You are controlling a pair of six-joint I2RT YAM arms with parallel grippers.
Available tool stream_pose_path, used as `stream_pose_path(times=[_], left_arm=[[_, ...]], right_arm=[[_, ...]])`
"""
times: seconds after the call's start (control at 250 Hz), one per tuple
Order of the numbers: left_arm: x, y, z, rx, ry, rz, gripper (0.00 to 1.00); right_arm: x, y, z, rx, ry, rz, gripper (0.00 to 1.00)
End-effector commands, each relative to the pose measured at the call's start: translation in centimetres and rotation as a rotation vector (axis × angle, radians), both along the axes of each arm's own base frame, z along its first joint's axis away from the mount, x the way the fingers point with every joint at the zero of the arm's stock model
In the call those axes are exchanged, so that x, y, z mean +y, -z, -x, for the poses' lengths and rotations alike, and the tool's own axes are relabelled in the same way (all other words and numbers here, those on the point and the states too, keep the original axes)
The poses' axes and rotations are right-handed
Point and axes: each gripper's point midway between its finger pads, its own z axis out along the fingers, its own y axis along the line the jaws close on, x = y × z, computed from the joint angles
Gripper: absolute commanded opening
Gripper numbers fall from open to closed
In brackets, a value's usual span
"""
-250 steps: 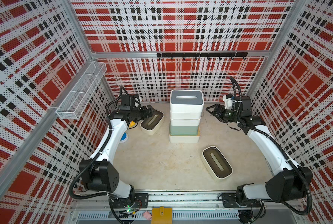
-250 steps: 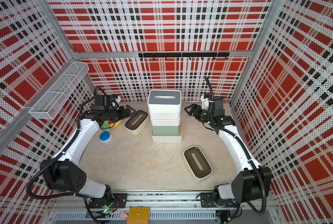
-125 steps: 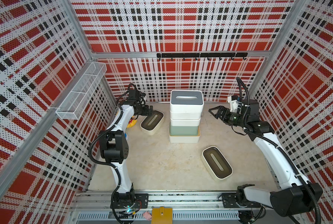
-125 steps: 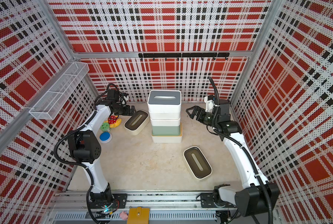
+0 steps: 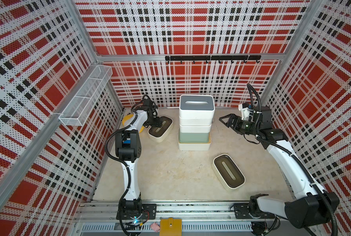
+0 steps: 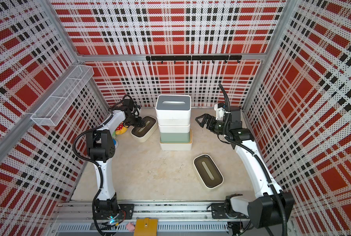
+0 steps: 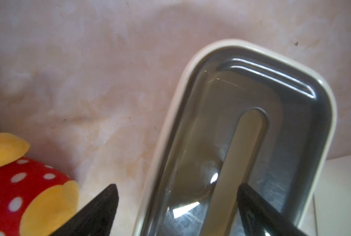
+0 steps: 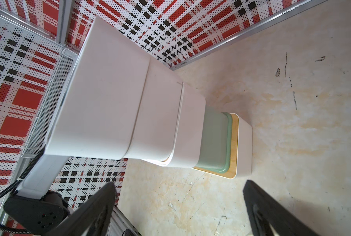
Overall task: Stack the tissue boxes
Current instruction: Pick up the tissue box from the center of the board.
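— While the left gripper (image 7: 177, 185) gapes astride one rim of the white rectangular plastic box with dark olive slotted lid (image 7: 299, 126), what's risky?

— A one-wall pinch could tilt it into the tall stack of white, mint-green and wood-lidded boxes (image 5: 196, 120) at its three o'clock; the right gripper (image 8: 178, 182) gapes empty beyond.

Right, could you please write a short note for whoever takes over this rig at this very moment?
The left pincer is open, straddling one long rim of the dark-lidded box beside the stack; nothing is gripped.
The right pincer is open and empty, facing the stack from its opposite side, apart from it.
Done: five boxes stacked, wood-lidded at the bottom, mint-green next, the grey-lidded box on top.
To do: stack both loose boxes; the other dark-lidded box lies alone on the table, nearer the arms' bases.
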Motion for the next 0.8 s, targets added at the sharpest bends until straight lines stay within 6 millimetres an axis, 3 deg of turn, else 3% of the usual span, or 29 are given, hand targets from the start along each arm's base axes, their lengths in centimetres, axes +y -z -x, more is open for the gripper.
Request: stream_pose_path(times=[0.0, 0.24, 0.8], left_arm=[[0.0, 0.6, -0.1, 0.021, -0.012, -0.02, 0.91], [-1.2, 2.0, 0.6, 0.059, -0.014, -0.02, 0.86], [-2.1, 2.3, 3.3, 0.113, -0.135, 0.043, 0.71]], right_arm=[[0.1, -0.5, 0.2, -0.024, -0.012, -0.006, 1.0], [0.2, -0.3, 0.1, -0.021, -0.017, -0.016, 1.0], [1.0, 0.6, -0.1, -0.003, -0.042, -0.077, 1.0]])
